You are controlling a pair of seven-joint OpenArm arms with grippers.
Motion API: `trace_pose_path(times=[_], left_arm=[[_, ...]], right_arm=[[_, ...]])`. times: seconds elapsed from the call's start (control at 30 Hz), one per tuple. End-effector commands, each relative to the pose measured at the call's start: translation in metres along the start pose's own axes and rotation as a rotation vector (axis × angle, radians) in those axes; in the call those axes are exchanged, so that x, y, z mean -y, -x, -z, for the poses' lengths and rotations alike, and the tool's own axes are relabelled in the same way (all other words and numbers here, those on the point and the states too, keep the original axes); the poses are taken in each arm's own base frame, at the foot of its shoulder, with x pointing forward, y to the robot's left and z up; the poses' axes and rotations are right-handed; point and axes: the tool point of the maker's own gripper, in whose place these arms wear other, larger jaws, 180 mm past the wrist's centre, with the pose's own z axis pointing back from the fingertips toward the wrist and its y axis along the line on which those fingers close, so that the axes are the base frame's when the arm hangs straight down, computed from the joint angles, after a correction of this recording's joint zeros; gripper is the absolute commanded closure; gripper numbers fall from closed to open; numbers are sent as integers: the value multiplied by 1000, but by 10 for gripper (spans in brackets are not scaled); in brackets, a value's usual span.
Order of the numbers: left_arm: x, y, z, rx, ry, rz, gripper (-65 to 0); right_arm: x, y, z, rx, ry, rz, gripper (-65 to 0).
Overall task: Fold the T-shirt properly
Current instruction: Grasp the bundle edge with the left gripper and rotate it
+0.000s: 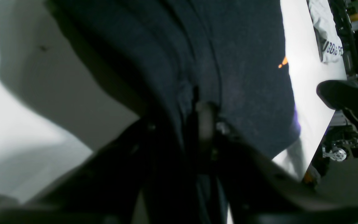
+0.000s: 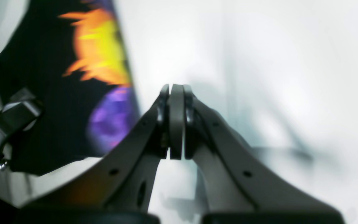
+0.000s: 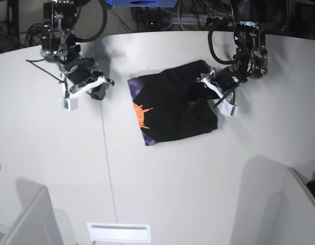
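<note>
From the base view, I have the black T-shirt (image 3: 170,104) on the white desk (image 3: 198,189), folded into a compact shape around the centre of the frame, a little above the middle. Its orange and purple print shows along the edge at the left of the bundle. My left end effector (image 3: 202,88) is at the upper right of the frame, over the cloth's right part. In the left wrist view a raised dark ridge of fabric crosses the middle, and the fingertips are blurred and dark there, so I can't tell whether they have clenched on it. My right end effector (image 2: 176,121) is closed with nothing between its tips, at the upper left of the base view, apart from the shirt.
</note>
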Motion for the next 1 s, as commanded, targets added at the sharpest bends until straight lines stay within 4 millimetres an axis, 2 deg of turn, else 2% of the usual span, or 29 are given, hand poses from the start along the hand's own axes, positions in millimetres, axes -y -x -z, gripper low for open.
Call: trace_pose_path(times=[0.0,0.03,0.17,0.27,0.5,0.83,0.97], left_arm=[[-1,-15,-3,28,6,24,-41],[-3,-14,-2,20,-1,29,0],[-16,-13,1,-41,-81,123,0],[-20,-4,4,-115,-115,204,0],[-17,15,11,-278,-112,398,0],[-20,2,19,-411,-144,678,0],[-15,-5,25,-463,-133,814,0]], right_arm=[[-1,-10,-4,38,-8,-5,0],[3,-9,-6,39,2,0,0],[18,-9,-12,46,37,13,0],[21,-7,-16,46,23,-12,0],[49,-4,-31,78,88,48,0],[80,13,-50,85,182,137,0],[93,15,-58,104,223,184,0]])
